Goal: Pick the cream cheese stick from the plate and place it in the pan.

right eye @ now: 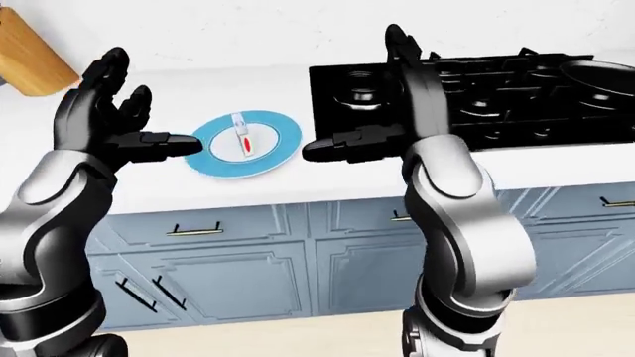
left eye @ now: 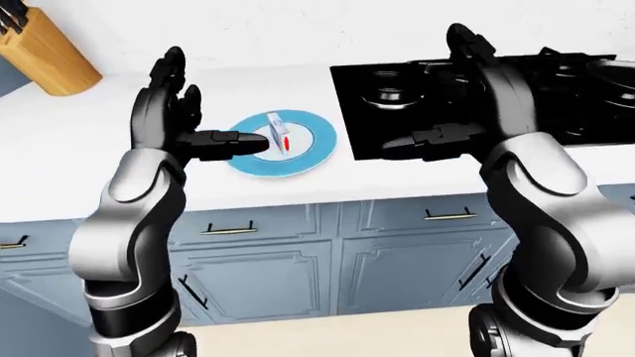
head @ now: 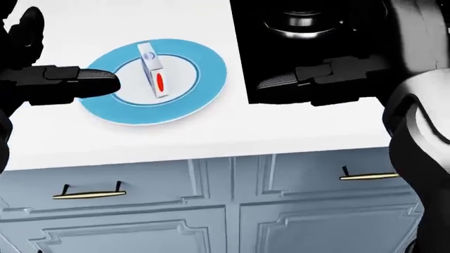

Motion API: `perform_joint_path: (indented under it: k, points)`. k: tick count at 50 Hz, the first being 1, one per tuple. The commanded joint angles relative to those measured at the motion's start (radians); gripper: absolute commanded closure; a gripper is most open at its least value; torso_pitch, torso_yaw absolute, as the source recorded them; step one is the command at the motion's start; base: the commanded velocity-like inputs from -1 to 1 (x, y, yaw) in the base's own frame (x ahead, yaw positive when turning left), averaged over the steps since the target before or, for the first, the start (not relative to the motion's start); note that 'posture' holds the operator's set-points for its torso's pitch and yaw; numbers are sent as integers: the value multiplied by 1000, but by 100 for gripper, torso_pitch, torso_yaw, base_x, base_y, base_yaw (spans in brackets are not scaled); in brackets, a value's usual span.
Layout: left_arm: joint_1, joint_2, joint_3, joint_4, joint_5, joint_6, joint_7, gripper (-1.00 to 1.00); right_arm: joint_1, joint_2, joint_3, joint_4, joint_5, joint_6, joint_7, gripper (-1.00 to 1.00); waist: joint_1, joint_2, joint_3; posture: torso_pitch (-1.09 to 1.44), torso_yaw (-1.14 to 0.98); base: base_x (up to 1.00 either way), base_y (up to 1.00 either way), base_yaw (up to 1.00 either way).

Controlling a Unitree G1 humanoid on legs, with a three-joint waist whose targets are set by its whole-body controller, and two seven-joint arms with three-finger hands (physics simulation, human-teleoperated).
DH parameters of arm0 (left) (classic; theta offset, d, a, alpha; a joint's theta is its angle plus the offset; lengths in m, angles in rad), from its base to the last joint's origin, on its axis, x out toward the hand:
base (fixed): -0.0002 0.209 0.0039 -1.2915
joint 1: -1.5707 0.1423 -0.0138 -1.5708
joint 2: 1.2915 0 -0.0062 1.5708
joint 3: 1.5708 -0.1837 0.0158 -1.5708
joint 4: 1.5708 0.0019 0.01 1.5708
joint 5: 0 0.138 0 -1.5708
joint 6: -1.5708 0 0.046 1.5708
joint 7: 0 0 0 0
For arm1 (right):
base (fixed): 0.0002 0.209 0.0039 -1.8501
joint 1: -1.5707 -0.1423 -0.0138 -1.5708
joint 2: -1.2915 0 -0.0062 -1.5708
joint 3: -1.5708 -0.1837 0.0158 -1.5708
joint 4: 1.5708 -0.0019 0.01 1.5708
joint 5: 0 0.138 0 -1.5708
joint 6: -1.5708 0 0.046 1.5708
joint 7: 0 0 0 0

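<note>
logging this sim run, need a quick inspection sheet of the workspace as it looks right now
surface: white counter, bare apart from the items below
job's things: cream cheese stick on blue plate; pan on black stove, cut by the right edge of the right-eye view
clutter: knife block at far left of the left-eye view
hands: left hand and right hand raised, open, holding nothing
cables: nothing seen
surroundings: blue-grey cabinets, white wall

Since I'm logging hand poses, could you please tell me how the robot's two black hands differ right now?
The left hand is raised beside the blue-rimmed plate, its thumb overlapping the rim in the head view; the right hand is raised at the black stove's left edge. The left stands nearer the cream cheese stick. Both are open and empty, fingers upward.
</note>
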Motion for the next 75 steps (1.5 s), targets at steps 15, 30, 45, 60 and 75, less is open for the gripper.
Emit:
perform_joint_path:
  k: [15,30,45,60,75]
  points:
    - [-41,7,-5,-32,-9,-42,-4,-100,-49,-9,-24,-23,-45,-32,-14,-100,6,-65,-19,0,0,2,0,0]
    - [-54,9,1,-27,-21,-38,-6,-100,-49,-6,-24,-27,-51,-33,-4,-100,0,-61,-16,0,0,0,0,0]
    - [-299,85,-91,469,151,-240,-240,-100,-48,-13,-33,-25,-47,-30,0,-100,14,-69,-15,0,0,0,0,0]
    - [-781,125,-111,1406,399,-824,-450,-100,-21,-12,-35,-1,-46,-69,3,-100,19,-85,-26,0,0,0,0,0]
    - [-950,163,-177,1647,745,-1103,-602,-100,-20,-17,-42,10,-38,-76,2,-100,8,-85,-28,0,0,0,0,0]
